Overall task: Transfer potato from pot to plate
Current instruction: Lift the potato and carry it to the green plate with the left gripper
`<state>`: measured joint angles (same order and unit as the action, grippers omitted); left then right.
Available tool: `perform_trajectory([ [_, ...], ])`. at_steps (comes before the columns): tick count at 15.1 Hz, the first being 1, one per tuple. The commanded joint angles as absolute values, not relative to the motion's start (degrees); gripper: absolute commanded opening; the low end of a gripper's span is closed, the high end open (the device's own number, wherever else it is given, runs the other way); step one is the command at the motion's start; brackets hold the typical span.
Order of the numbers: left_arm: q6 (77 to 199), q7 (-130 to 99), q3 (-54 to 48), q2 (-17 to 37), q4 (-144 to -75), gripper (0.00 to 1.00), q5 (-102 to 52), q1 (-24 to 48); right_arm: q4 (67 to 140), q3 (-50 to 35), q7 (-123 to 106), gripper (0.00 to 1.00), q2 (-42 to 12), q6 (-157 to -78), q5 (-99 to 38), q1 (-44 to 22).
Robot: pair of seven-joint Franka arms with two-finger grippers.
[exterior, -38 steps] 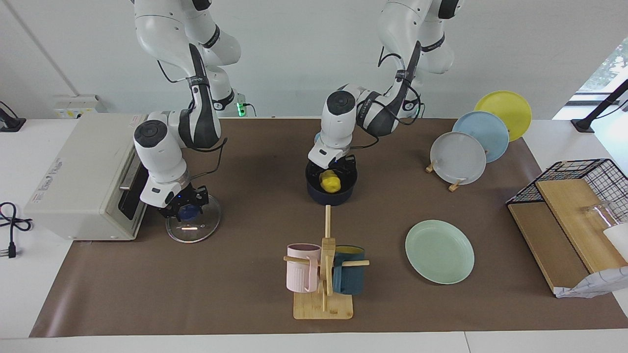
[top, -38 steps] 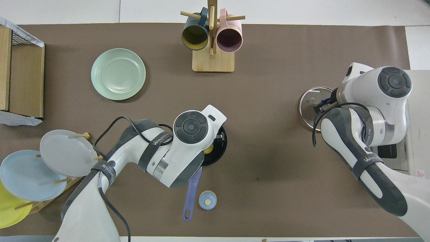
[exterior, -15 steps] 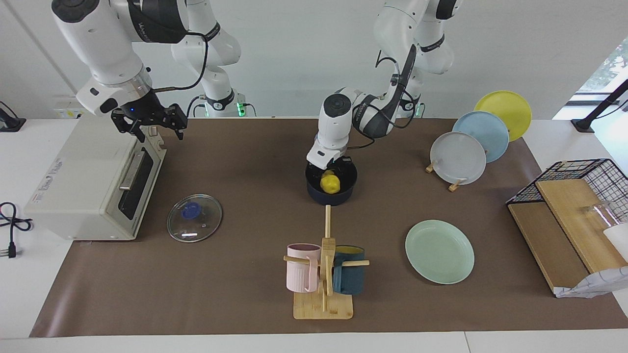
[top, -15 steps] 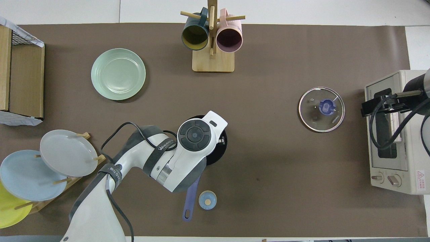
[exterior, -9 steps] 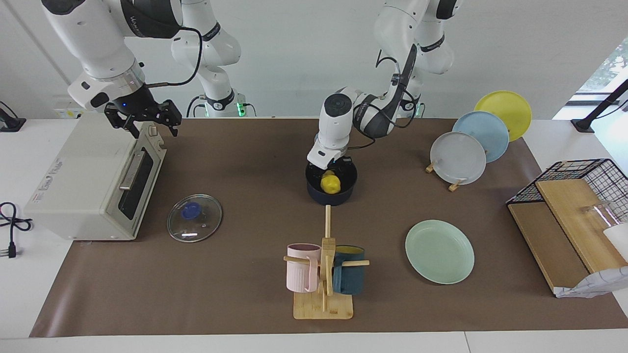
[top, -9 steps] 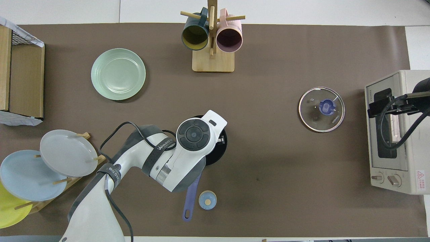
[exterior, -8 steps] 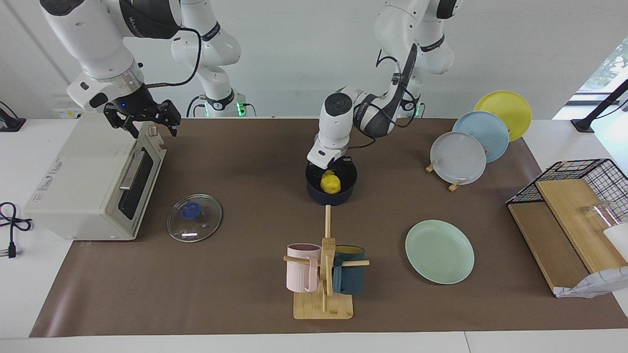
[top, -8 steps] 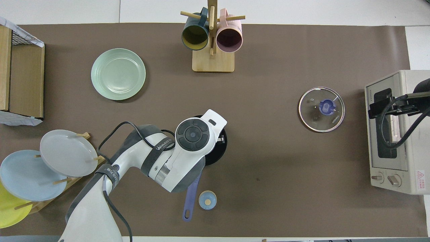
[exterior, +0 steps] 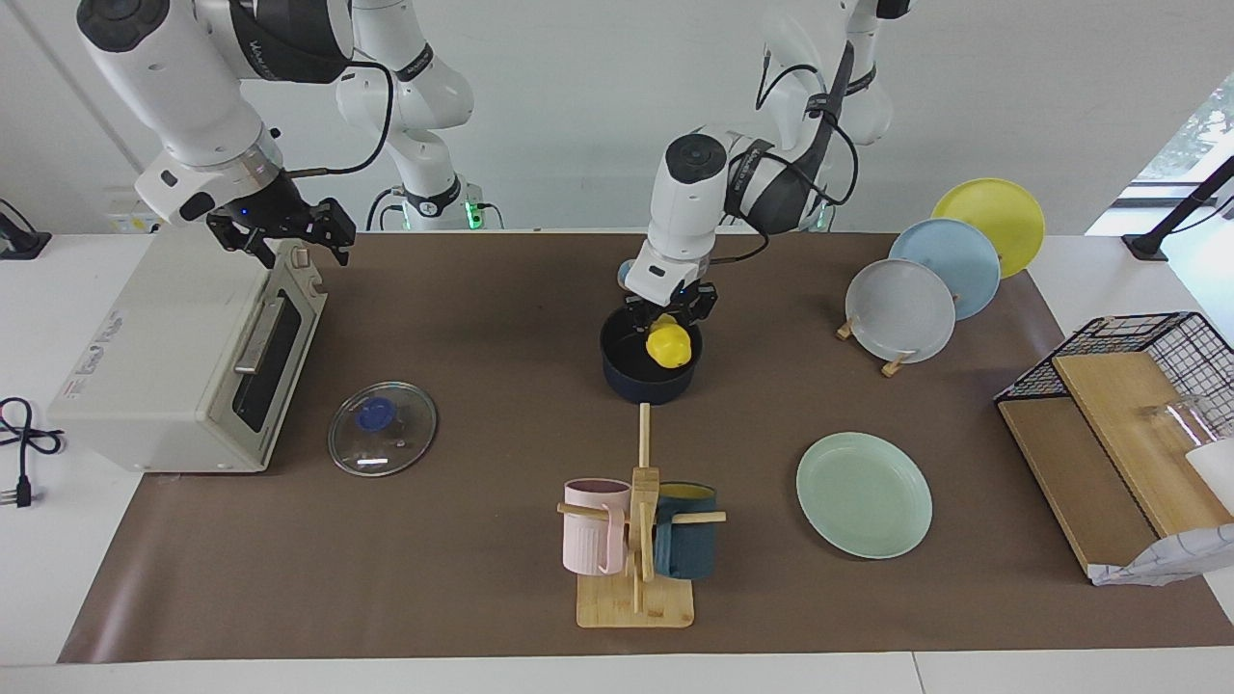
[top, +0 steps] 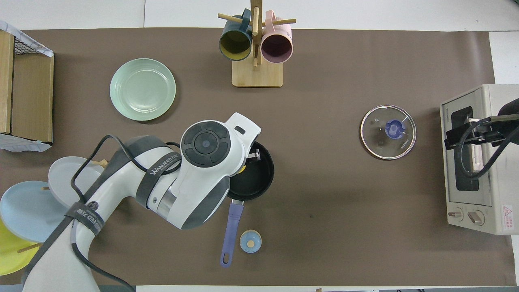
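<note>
A round glass lid with a blue knob [exterior: 382, 429] lies just in front of a boxy cream toaster oven [exterior: 183, 352]. A pink ribbed mug [exterior: 595, 526] and dark teal mug [exterior: 685, 543] hang on a wooden mug tree [exterior: 638, 569].

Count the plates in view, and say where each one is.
4. The mint-green plate lies flat on the mat. A grey plate, a blue plate and a yellow plate stand in the rack at the left arm's end. None looks hidden.
</note>
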<state>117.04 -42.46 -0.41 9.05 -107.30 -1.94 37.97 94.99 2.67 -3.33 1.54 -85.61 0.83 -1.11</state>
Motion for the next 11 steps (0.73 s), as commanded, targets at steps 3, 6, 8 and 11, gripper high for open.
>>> perform_trajectory([
  [3, 109.1, -33.6, -0.6, 11.7, -95.1, 0.22, -1.7, 28.4, 95.1, 3.8, -2.0, 1.0, 2.8, -85.5, -0.6, -0.4],
  [6, 108.4, -25.0, -0.7, 15.4, -89.2, 0.19, -3.2, 21.0, 95.4, 4.0, -1.8, 1.0, 3.0, -86.9, -0.8, -0.6],
  [8, 109.2, -17.2, -0.7, 17.0, -87.6, 0.18, -3.8, 17.1, 95.5, 4.0, -1.9, 1.0, 3.0, -87.0, -0.8, -0.7],
  [11, 111.9, -8.7, -0.8, 23.3, -82.6, 0.16, -3.8, 12.0, 95.6, 3.9, -2.2, 1.0, 3.0, -87.0, -0.7, -0.9],
])
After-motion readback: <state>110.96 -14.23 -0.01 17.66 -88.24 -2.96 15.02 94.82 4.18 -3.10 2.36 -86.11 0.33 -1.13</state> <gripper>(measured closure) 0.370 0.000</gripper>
